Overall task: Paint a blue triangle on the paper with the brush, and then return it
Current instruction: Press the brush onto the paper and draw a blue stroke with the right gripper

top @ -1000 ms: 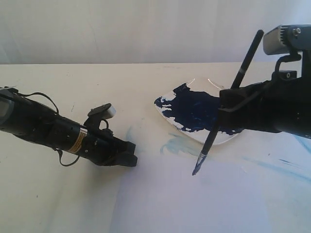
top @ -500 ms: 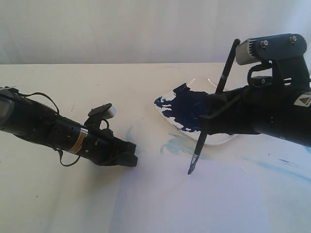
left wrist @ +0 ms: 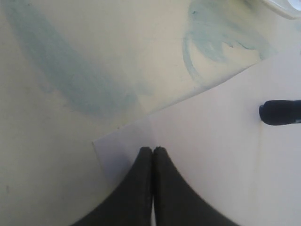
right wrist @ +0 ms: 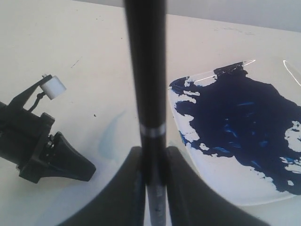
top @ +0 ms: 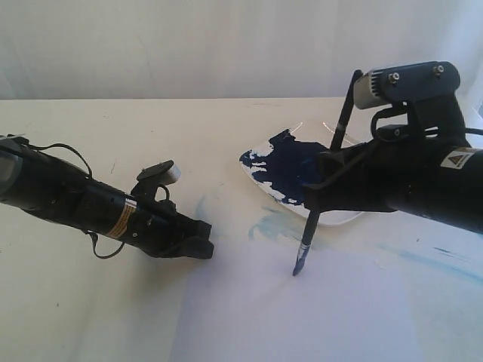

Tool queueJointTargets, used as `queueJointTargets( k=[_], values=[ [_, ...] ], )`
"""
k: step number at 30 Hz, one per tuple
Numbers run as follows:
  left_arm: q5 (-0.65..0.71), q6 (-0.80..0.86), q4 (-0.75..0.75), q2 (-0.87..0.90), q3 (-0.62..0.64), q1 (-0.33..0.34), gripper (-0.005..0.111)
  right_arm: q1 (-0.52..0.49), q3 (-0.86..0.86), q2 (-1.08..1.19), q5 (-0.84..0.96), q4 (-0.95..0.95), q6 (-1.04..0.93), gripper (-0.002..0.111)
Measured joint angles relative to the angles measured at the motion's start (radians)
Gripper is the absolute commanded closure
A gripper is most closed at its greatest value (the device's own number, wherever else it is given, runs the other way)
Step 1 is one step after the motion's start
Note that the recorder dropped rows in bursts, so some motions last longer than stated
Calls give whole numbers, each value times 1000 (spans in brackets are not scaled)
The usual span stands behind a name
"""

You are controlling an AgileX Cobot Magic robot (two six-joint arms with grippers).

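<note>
My right gripper is shut on the brush, holding its black handle near the silver band. The brush stands steeply, with its dark-blue tip pointing down at the far part of the paper. I cannot tell whether the tip touches the sheet. My left gripper is shut with nothing in it, and its tips rest at the paper's far-left corner. No blue triangle shows on the paper.
A white plate covered by a large dark-blue paint blotch lies behind the brush. Pale blue smears stain the cream table around the sheet, and more show at the right.
The right arm has swung left, so the top of the brush has moved left and the handle stands more upright. The tip has stayed at almost the same spot. The left arm has not moved.
</note>
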Motion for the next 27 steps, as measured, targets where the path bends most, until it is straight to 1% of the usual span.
queueJointTargets(
  k=[7,27],
  values=[
    [0,0,0,0,0,0,107,2,0,0,17,4,-3,108],
    [0,0,0,0,0,0,107,137,0,0,19,4,-5,108]
  ],
)
